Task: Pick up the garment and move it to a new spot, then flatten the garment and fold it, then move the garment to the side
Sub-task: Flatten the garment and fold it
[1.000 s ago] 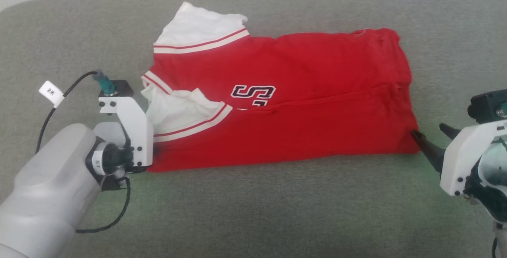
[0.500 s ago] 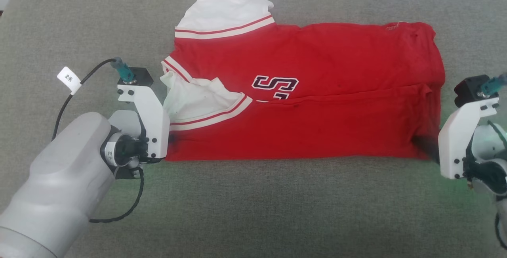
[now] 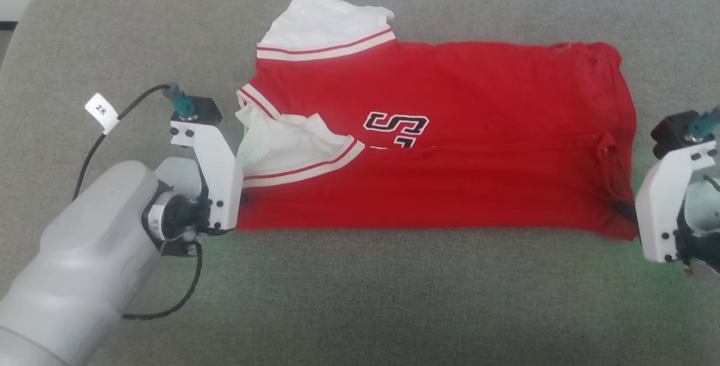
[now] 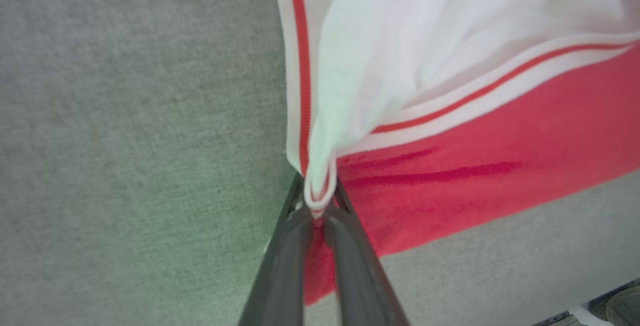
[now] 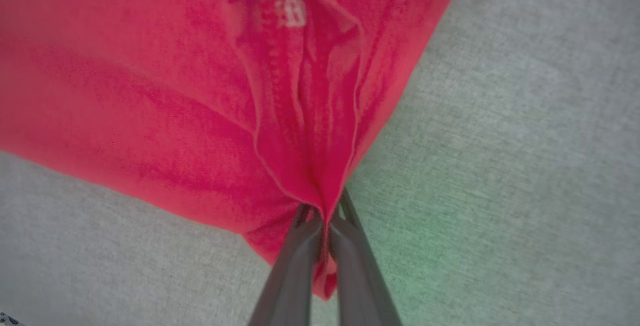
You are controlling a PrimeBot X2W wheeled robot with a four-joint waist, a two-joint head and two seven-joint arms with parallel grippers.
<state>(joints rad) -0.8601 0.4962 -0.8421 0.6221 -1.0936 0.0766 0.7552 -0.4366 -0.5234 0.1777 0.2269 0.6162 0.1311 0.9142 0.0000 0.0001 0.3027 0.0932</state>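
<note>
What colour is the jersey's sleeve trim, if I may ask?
Sleeve trim: white with a red stripe; best in the left wrist view.

Head overhead, wrist views near garment (image 3: 478, 175)

**Desk:** Entry one, what lies on the cushion (image 3: 365, 298)?

**Operator:** I log the garment (image 3: 478, 130) across its middle, long side running left to right. The collar end is to my left and the hem end to my right.

**Desk:** Sleeves?

**Operator:** The far sleeve (image 3: 320, 23) juts out behind the far-left corner. The near sleeve (image 3: 281, 147) lies on top of the body, near left. The near strip is folded onto the body, and the print (image 3: 396, 127) sits just behind that fold's edge.

**Desk:** Grippers?

**Operator:** My left gripper (image 4: 317, 211) is at the near-left corner, pinching the trim. My right gripper (image 5: 324, 216) is at the near-right corner, pinching the hem.
</note>
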